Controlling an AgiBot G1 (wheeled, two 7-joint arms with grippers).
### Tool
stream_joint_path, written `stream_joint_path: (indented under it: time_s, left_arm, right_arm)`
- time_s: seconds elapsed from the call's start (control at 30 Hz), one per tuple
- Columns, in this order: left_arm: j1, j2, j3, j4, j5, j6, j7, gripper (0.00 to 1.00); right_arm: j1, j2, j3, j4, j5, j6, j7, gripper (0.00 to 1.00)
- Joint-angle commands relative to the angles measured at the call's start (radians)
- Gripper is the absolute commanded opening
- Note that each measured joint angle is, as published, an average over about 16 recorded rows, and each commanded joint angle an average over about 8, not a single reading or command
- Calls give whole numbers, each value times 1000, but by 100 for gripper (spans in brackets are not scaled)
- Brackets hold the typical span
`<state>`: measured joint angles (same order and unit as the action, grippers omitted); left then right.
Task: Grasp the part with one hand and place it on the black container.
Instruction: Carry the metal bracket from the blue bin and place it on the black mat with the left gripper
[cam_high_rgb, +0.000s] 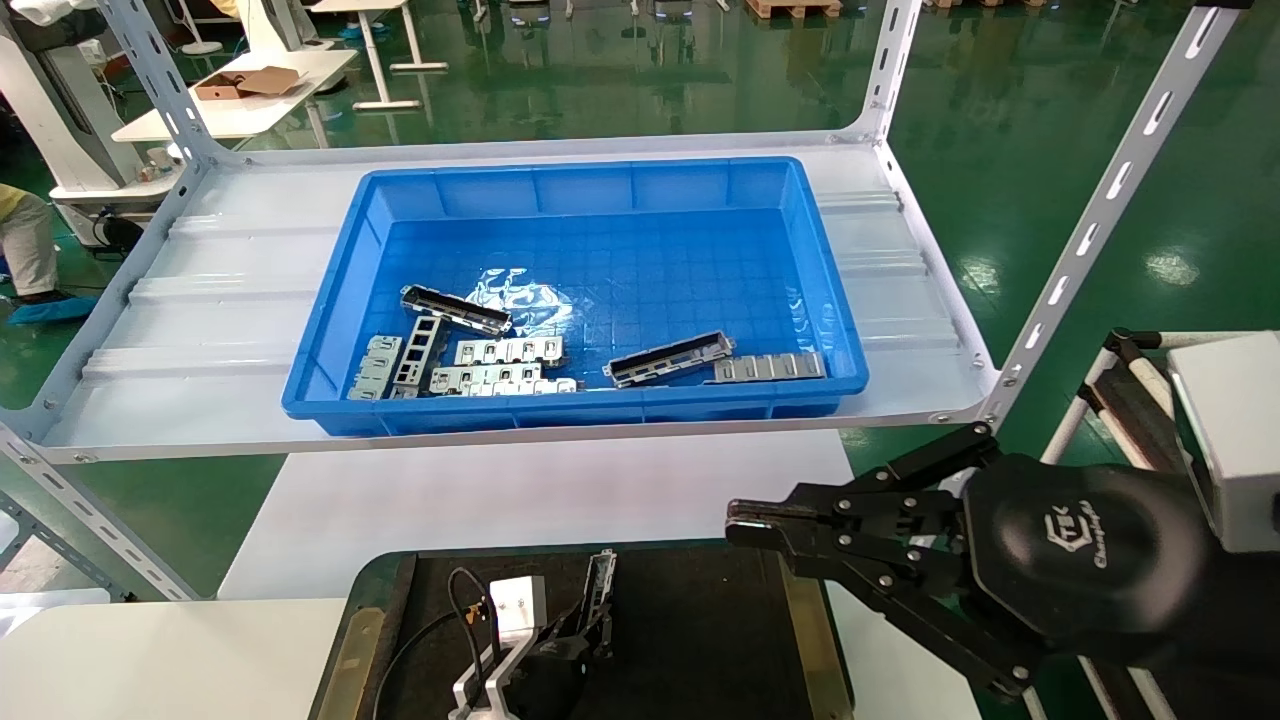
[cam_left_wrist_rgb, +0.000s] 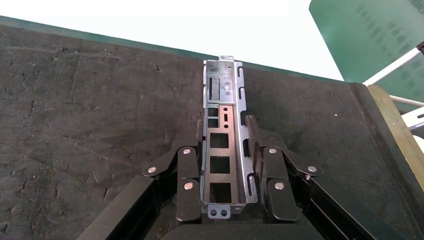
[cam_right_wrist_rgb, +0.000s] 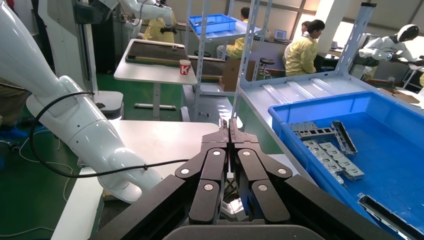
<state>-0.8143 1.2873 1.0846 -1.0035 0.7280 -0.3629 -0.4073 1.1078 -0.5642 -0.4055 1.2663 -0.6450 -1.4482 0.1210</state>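
Observation:
The part (cam_left_wrist_rgb: 223, 82), a long grey metal channel with rectangular cut-outs, lies lengthwise between the fingers of my left gripper (cam_left_wrist_rgb: 226, 131), low over the matte surface of the black container (cam_left_wrist_rgb: 90, 115). The fingers press its two side walls. In the head view the part (cam_high_rgb: 601, 585) stands on edge at the left gripper (cam_high_rgb: 585, 625), over the far middle of the black container (cam_high_rgb: 700, 630). My right gripper (cam_high_rgb: 745, 524) is shut and empty, hovering above the container's right rim; its closed tips also show in the right wrist view (cam_right_wrist_rgb: 229, 126).
A blue bin (cam_high_rgb: 600, 175) on the white shelf behind holds two more channel pieces (cam_high_rgb: 667, 358) and several flat silver plates (cam_high_rgb: 508, 351). Slanted shelf posts (cam_high_rgb: 1090, 220) stand on both sides. A white table (cam_high_rgb: 540, 500) lies under the container.

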Motion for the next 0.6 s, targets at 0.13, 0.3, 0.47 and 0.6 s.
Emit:
stream_joint_path:
  time_s: [0.13, 0.3, 0.47, 0.6]
  left_arm:
    - [2, 3, -3, 3, 4, -1, -3, 100]
    - [3, 3, -5, -7, 10, -6, -4, 100]
    - [5, -19, -9, -46, 25, 0, -4, 100]
    - [11, -64, -14, -102, 45, 23, -3, 100]
  right_arm:
    - [0, 0, 0, 0, 0, 0, 0, 100]
    - [0, 0, 0, 0, 0, 0, 0, 100]
    - [0, 0, 0, 0, 0, 0, 0, 100]
    - [0, 0, 0, 0, 0, 0, 0, 100]
